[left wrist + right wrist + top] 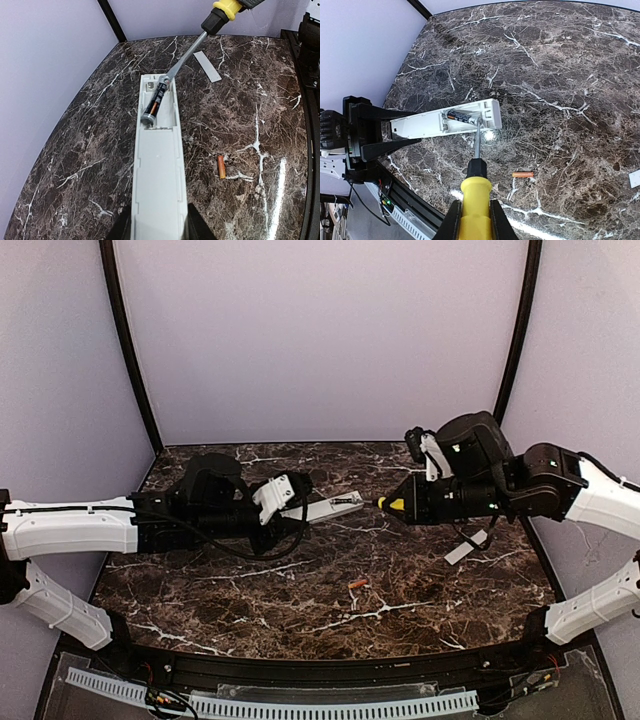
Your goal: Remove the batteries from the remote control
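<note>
My left gripper (pixel 159 226) is shut on the remote control (pixel 159 175), a long white bar held above the marble with its back up and its battery bay uncovered. One dark and orange battery (pixel 155 102) lies askew in the bay. My right gripper (pixel 475 220) is shut on a yellow-handled screwdriver (pixel 476 197), whose metal tip touches the far end of that battery (pixel 461 117). A second, orange battery (pixel 221 166) lies loose on the table, below and to the right of the remote (pixel 330 507).
A flat white cover strip (pixel 466 547) lies on the marble under the right arm. The loose battery (pixel 356 584) sits near the table's middle front. Purple walls with black corner posts close in the table on three sides.
</note>
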